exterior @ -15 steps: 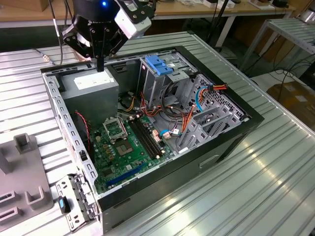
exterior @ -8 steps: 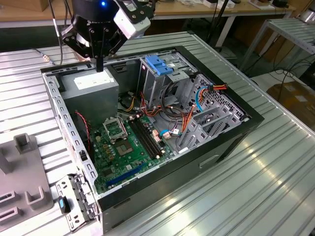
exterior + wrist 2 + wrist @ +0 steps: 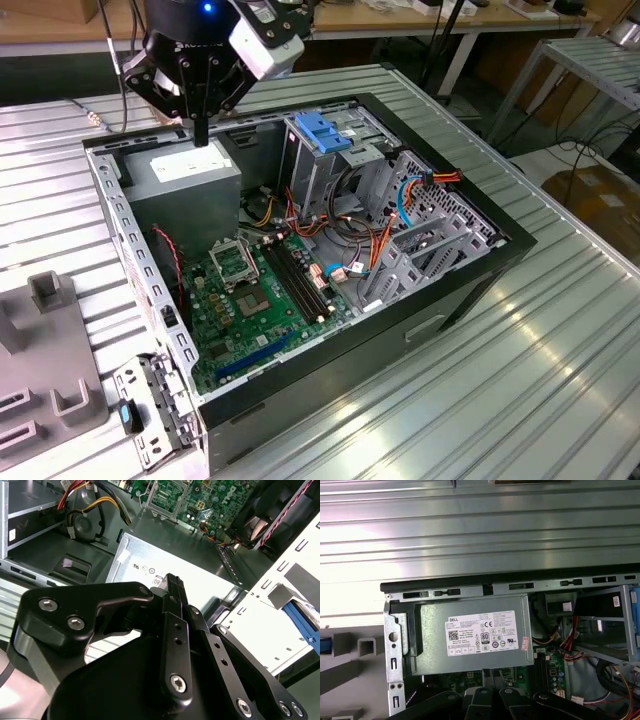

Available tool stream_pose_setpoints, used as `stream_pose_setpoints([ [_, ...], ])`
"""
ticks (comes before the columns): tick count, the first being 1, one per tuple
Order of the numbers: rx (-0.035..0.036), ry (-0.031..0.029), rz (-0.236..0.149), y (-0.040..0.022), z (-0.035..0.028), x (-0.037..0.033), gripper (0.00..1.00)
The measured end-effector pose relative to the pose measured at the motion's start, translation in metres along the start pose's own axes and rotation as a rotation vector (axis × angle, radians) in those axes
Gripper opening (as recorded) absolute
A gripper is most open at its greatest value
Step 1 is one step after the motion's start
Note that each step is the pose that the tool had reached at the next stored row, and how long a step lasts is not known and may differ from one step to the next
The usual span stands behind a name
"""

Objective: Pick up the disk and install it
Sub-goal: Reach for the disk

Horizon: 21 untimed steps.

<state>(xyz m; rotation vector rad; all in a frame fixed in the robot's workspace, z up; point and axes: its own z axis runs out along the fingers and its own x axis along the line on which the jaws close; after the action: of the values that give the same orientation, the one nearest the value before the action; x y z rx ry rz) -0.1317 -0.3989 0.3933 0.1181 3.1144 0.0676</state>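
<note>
Black gripper parts are right up close in the second wrist view. Its two fingers are pressed together, and nothing is between them. The tips hang just over a grey power box with a white sticker on top. That box sits in one corner of the open computer case.

Next to the box is the pale case wall, which has little holes in it. Past that wall, outside the case, a bit of blue shows by a grey stand. It looks like the edge of the disk, but so little of it shows that I cannot be sure.

Farther inside the case lies the green board. Red and orange wires run beside it. A metal cage stands there too, with a blue latch on top. The whole case lies on a ribbed metal table.
</note>
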Motion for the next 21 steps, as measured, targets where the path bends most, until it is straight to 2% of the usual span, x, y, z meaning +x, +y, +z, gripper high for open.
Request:
stream_pose_setpoints([
  [21,0.0,0.0003,0.0,-0.0004,-0.0001,0.006,0.11],
])
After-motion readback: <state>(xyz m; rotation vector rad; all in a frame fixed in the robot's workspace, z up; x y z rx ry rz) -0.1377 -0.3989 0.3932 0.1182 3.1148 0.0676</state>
